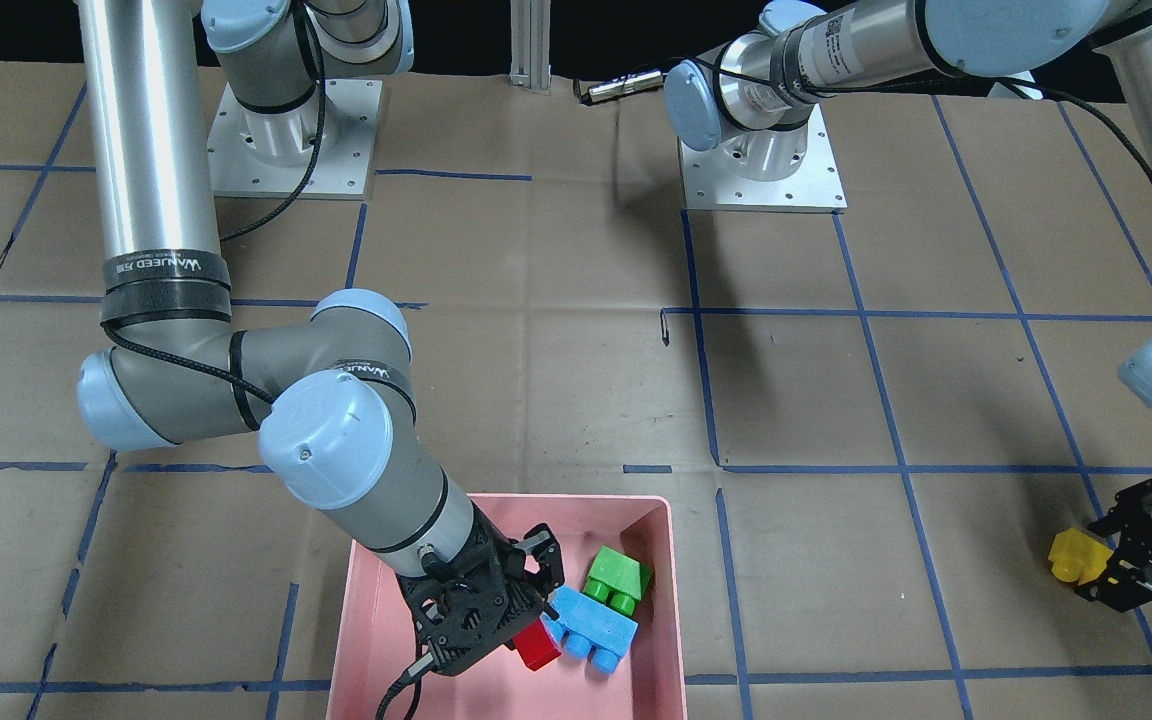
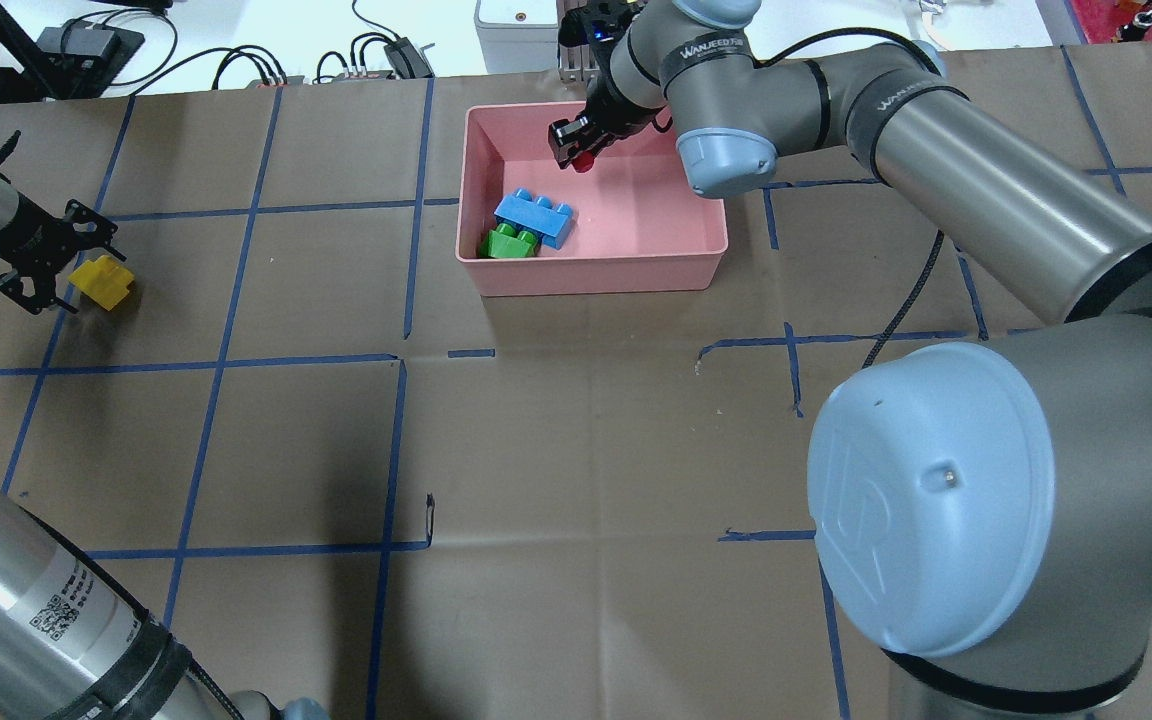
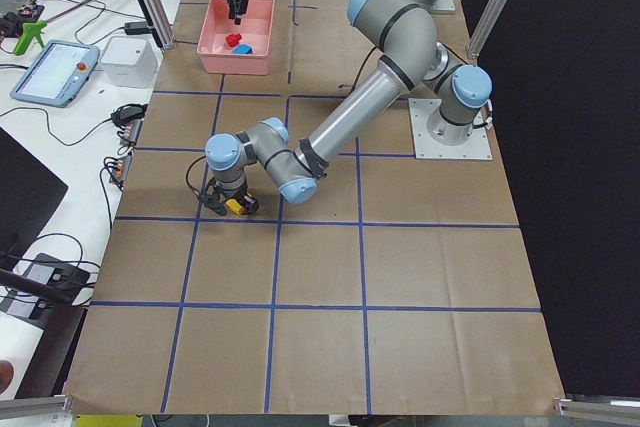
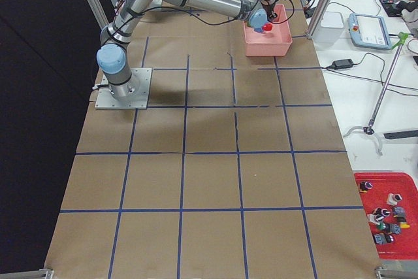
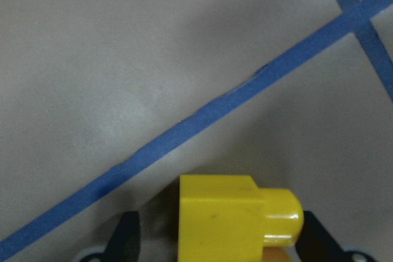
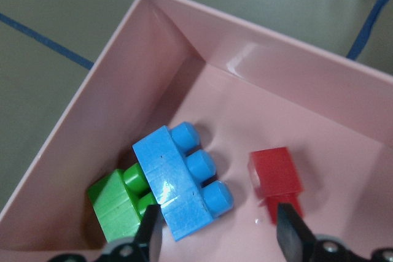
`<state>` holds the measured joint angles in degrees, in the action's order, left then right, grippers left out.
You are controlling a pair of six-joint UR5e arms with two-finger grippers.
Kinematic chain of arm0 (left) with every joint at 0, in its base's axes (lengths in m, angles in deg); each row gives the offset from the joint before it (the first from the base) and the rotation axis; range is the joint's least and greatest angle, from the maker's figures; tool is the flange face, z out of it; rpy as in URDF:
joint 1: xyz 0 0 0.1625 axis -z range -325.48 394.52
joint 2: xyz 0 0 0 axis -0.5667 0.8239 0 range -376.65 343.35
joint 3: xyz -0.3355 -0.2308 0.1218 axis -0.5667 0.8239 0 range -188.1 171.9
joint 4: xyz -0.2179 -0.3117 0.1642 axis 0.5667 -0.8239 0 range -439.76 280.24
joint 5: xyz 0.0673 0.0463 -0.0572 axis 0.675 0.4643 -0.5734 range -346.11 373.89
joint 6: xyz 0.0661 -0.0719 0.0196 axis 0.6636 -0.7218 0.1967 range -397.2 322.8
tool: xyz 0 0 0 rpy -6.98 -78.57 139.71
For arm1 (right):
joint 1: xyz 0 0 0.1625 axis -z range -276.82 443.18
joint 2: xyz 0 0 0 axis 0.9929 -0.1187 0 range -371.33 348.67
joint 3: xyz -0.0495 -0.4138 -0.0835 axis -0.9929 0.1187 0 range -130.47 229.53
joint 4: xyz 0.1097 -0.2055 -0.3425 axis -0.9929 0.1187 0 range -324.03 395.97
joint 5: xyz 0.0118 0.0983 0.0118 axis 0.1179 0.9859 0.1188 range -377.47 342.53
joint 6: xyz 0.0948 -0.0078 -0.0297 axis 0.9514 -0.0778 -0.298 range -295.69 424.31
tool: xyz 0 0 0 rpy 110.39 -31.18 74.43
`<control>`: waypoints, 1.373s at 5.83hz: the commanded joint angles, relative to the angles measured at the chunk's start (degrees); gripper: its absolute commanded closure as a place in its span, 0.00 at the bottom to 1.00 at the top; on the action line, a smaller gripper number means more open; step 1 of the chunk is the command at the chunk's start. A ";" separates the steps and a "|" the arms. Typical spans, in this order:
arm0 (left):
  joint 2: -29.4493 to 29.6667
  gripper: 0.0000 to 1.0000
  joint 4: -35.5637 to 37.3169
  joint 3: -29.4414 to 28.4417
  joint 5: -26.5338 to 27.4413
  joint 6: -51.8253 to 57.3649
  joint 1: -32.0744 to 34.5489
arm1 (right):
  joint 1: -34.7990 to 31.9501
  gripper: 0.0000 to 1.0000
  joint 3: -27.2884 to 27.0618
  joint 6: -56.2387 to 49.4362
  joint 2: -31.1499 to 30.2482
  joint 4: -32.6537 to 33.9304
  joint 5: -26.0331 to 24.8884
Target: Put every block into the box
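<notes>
The pink box (image 2: 596,275) holds the green block and the blue block. In the right wrist view the red block (image 6: 276,173) is falling towards the box floor next to the blue block (image 6: 178,182) and green block (image 6: 120,204). My right gripper (image 6: 218,231) hangs open just above the red block, not touching it. The yellow block (image 2: 104,282) sits on the table far to the left. My left gripper (image 2: 51,262) is open with its fingers either side of the yellow block (image 5: 236,222), a gap showing on one side.
The table is brown paper with a grid of blue tape lines. The right arm's elbow (image 2: 926,500) looms large at the front right. Cables and a grey unit (image 2: 516,15) lie beyond the table's far edge behind the box.
</notes>
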<state>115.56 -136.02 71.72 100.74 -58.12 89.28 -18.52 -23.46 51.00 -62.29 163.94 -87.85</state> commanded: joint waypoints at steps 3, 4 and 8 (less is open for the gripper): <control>-0.29 0.64 -1.91 -1.25 -1.94 0.18 -0.09 | 0.71 0.00 2.67 5.61 -9.83 -27.62 -15.40; -1.25 0.69 -4.36 -2.12 -2.03 0.45 0.00 | 0.62 0.00 2.50 6.26 -12.90 -32.73 -15.58; -13.37 0.79 -36.95 -16.00 -2.12 11.50 9.27 | 4.03 0.00 1.18 16.62 -21.34 -45.75 -16.72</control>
<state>104.41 -167.29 58.05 98.73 -49.51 94.70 -16.21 -21.69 64.78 -80.59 122.23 -104.33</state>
